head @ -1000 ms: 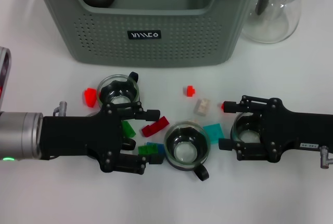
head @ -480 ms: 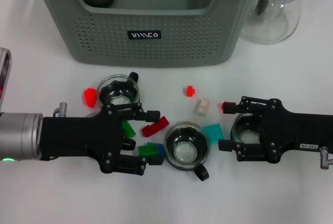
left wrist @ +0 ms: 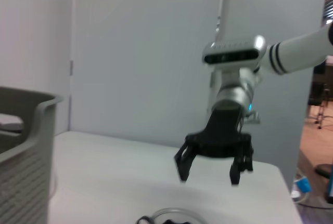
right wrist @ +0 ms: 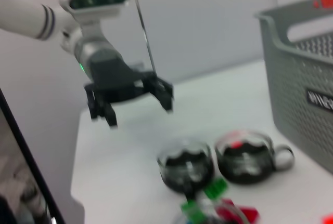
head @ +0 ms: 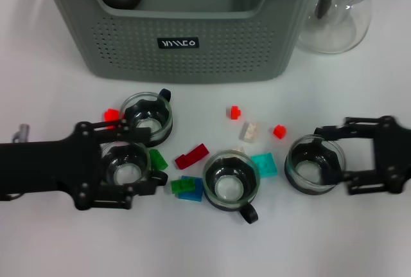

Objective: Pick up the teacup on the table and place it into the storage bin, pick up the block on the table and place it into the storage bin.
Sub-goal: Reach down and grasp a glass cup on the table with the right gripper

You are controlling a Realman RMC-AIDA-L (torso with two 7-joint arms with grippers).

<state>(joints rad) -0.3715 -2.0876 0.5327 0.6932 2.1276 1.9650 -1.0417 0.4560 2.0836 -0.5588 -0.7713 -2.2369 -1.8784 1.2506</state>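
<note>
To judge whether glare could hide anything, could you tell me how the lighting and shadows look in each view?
Head view: even light, only faint shadows on the table, small highlights on the carafe. Left wrist view: right end effector dark against a pale wall. Right wrist view: no strong glare.

We see the storage bin [head: 186, 39] cut off by the head view's top edge, and the right pincer [head: 359, 155] smeared by blur.
</note>
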